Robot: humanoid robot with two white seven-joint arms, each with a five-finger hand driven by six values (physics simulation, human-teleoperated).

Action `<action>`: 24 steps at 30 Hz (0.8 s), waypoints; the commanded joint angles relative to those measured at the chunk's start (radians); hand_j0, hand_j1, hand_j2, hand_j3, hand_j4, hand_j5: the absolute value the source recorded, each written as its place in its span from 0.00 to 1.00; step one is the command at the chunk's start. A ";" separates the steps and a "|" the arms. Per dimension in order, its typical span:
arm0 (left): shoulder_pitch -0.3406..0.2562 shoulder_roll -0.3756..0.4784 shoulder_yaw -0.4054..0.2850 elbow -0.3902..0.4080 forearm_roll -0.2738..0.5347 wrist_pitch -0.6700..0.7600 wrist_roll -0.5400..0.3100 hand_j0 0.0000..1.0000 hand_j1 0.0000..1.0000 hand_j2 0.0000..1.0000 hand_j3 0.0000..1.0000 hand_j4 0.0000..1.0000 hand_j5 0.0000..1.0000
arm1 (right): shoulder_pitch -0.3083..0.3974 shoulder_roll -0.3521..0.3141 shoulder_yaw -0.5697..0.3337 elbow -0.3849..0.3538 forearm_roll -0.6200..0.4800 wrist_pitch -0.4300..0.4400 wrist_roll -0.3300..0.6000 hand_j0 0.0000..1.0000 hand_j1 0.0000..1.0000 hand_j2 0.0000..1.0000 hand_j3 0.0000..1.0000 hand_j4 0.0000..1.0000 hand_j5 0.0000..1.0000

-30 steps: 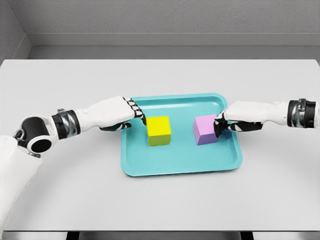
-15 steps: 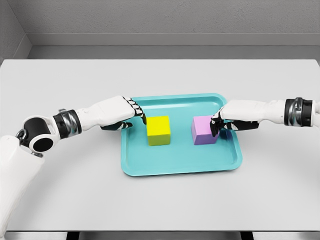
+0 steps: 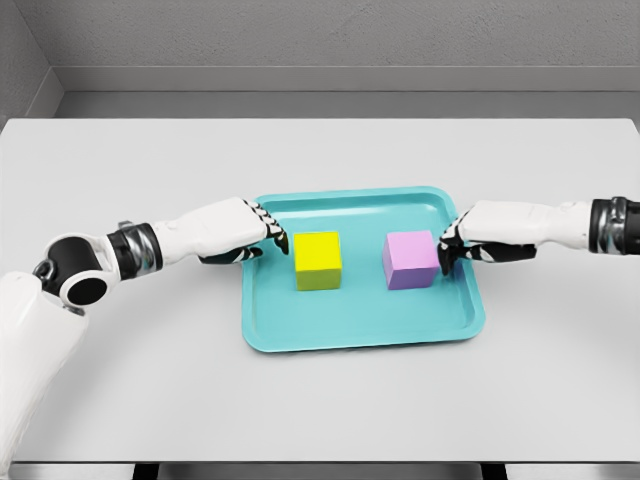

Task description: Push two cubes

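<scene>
Both cubes sit mid-frame in the teal tray (image 3: 300,335). The left hand (image 3: 245,238), fingers curled and empty, lies just left of the yellow cube (image 3: 318,260). The right hand (image 3: 475,237), likewise curled, fingertips at the purple cube (image 3: 410,259)'s right face. Each push would run inward.

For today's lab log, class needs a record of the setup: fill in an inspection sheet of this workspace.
Surface: white table, teal tray at its middle.
Job's things: yellow cube and purple cube on the tray, apart, upright.
Clutter: nothing seen.
Hands: left hand at the tray's left rim, fingers curled, holding nothing, short of the yellow cube; right hand curled, fingertips at the purple cube's right side.
Cables: nothing seen.
Surroundings: grey walls.
</scene>
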 commanded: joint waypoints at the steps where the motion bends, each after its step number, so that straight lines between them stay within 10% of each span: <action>1: 0.000 -0.003 0.000 0.000 0.005 0.002 0.000 0.57 0.57 0.57 0.57 0.57 0.57 | 0.000 0.006 0.004 0.026 -0.001 0.007 0.001 0.40 0.40 0.40 0.40 0.40 0.40; 24: -0.003 -0.045 -0.028 0.003 -0.011 0.002 0.000 0.56 0.56 0.56 0.56 0.56 0.56 | 0.009 0.075 0.009 0.057 0.036 0.018 0.003 0.37 0.37 0.37 0.37 0.37 0.37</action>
